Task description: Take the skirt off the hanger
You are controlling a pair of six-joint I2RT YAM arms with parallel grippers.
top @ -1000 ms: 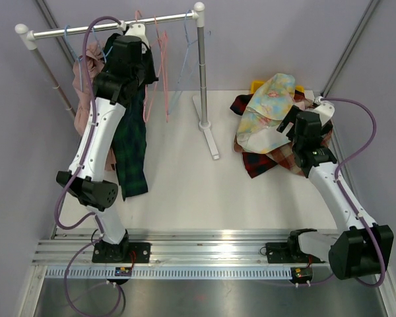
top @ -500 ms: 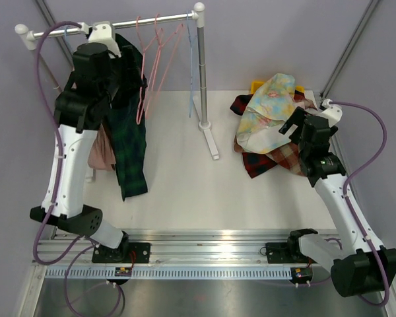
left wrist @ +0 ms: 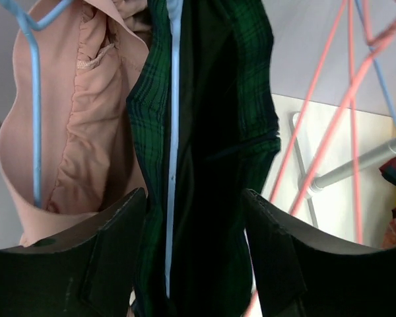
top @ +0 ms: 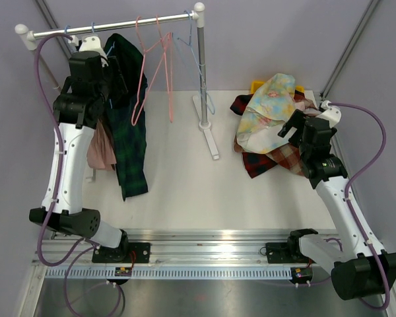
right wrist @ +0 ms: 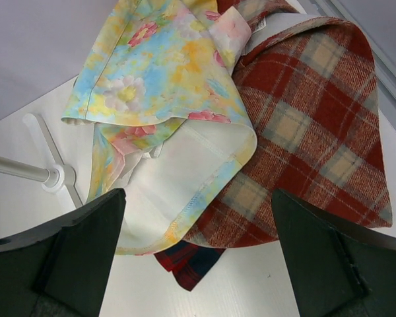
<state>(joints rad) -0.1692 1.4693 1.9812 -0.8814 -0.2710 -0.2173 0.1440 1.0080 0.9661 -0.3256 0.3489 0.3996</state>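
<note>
A dark green plaid skirt (top: 130,132) hangs on a light blue hanger (left wrist: 171,132) from the rail (top: 112,25). A pink skirt (top: 100,148) hangs on another blue hanger (left wrist: 34,99) to its left. My left gripper (left wrist: 193,257) is open, its jaws standing on either side of the green plaid skirt (left wrist: 211,145) without closing on it. My right gripper (right wrist: 198,264) is open and empty above the pile of removed skirts (top: 274,125): a floral one (right wrist: 165,72) and a red plaid one (right wrist: 310,132).
Empty pink hangers (top: 155,63) and a blue hanger (top: 197,53) hang on the rail. The rack's upright post (top: 201,66) stands on a white foot (top: 210,139) in the middle of the table. A yellow object (top: 257,84) lies behind the pile.
My left arm has swung left along the rail, from in front of the green skirt to its left side. The hangers sway. My right arm has lifted slightly.
</note>
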